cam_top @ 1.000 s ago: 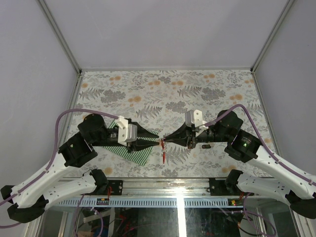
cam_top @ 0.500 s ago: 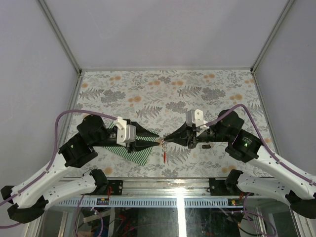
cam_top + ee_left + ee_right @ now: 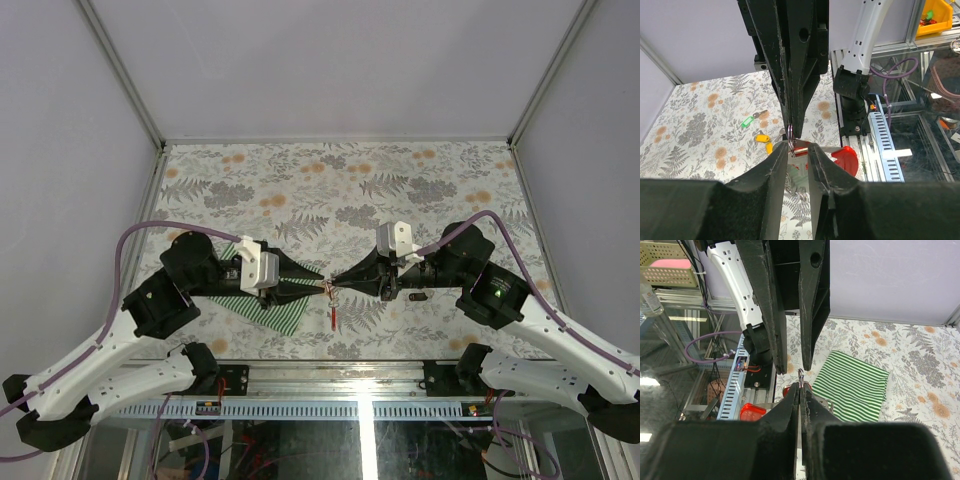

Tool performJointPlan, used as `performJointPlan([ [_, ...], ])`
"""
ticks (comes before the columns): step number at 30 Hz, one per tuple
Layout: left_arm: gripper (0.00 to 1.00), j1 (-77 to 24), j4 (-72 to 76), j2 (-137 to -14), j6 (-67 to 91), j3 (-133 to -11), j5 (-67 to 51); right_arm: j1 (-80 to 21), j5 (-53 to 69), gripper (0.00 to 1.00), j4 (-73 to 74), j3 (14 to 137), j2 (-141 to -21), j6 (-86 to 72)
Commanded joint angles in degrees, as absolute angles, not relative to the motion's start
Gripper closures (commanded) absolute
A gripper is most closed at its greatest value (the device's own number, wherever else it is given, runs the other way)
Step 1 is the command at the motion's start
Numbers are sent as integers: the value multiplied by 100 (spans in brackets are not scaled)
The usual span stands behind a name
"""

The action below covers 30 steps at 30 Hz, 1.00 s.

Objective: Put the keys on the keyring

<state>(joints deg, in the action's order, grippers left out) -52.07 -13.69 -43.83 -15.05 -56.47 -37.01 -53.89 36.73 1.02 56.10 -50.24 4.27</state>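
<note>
Left gripper (image 3: 315, 288) and right gripper (image 3: 338, 286) meet tip to tip on keyring (image 3: 327, 289), red tag (image 3: 332, 316) hanging below. Striped cloth (image 3: 278, 313) under left gripper; dark key (image 3: 417, 296) behind right gripper.

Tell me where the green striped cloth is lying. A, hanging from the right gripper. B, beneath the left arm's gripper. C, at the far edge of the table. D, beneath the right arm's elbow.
B: in the top view the striped cloth lies on the table beneath the left gripper, near the front edge and to the left of the right gripper.
</note>
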Motion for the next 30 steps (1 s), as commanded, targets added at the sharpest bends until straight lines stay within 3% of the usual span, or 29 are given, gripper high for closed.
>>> performJointPlan([
  [1, 78, -5221, -1057, -4398, -1490, -5628, -3604, -5391, 3744, 100, -250, 5924, -4896, 366],
  [11, 79, -5221, -1066, -4444, -1477, -5643, -3546, -5388, 3813, 100, -307, 5906, -4874, 327],
  [19, 100, -5221, -1102, -4476, -1483, -5686, -3558, -5391, 3797, 100, -335, 5902, -4826, 300],
  [30, 100, -5225, -1107, -4414, -1562, -5651, -3593, -5388, 3580, 100, -659, 5763, -4636, 92],
])
